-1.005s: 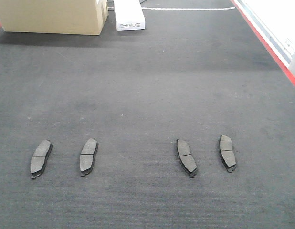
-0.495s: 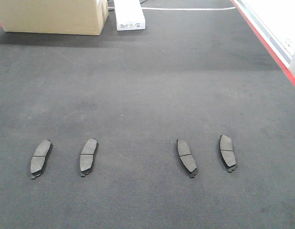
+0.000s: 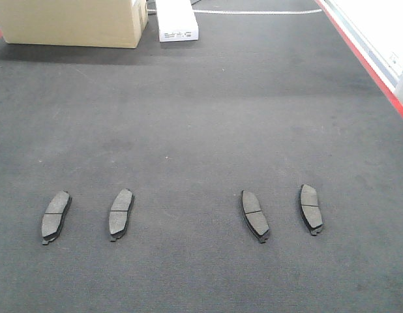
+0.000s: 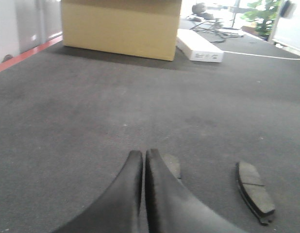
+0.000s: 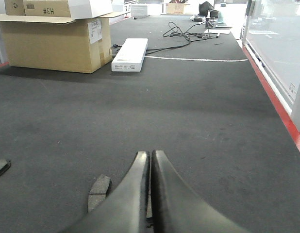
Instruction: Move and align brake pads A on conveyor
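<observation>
Four brake pads (image 3: pixel 57 216) (image 3: pixel 120 214) (image 3: pixel 255 215) (image 3: pixel 311 208) are lying in a loose row on the dark conveyor (image 3: pixel 201 117), two left, two right. Both the left gripper (image 4: pixel 144 158) and right gripper (image 5: pixel 150 158) are hovering with fingers pressed together, holding nothing.

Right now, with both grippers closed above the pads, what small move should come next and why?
Probably open the left gripper first. Its fingers are pressed together with nothing between them, and a brake pad lies on the conveyor just beyond the tips. The right gripper is likewise shut and empty.
</observation>
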You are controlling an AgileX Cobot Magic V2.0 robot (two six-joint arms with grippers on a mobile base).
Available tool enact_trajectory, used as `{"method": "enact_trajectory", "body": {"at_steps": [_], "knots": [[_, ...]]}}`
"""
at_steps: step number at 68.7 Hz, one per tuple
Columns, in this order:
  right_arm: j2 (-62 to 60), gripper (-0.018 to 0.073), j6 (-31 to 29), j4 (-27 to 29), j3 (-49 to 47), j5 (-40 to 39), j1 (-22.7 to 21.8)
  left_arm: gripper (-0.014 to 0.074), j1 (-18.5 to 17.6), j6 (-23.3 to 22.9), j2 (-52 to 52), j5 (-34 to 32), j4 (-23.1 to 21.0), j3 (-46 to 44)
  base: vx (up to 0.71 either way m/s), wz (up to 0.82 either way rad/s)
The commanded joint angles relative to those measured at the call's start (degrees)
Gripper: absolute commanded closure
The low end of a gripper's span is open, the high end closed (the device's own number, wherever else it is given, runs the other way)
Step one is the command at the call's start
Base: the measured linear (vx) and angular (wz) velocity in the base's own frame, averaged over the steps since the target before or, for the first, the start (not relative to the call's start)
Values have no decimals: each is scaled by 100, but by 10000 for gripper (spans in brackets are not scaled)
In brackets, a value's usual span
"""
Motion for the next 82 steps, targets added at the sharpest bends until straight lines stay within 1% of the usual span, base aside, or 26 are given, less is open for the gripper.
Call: {"method": "enact_trajectory", "body": {"at_steps": [1,5,16,26,30,82], "knots": [[87,569,-58,-17,-149,-388,-38,602,28,5,-154,-696,-5,183,0,0],[87,569,-58,-17,-149,-388,-38,602,10,5,-372,-475,-5,171,0,0],[93,569,-58,-17,-149,-394,-38,602,-13,66,-376,-482,10,171,0,0],[93,569,-58,-17,-149,-394,-38,602,-186,66,-376,-477,42,171,0,0],[93,569,-58,-17,-149,-394,-38,602,-186,53,-376,-460,-21,171,0,0],[93,569,-58,-17,-149,-394,-38,602,-173,53,-371,-435,-12,160,0,0]]}}
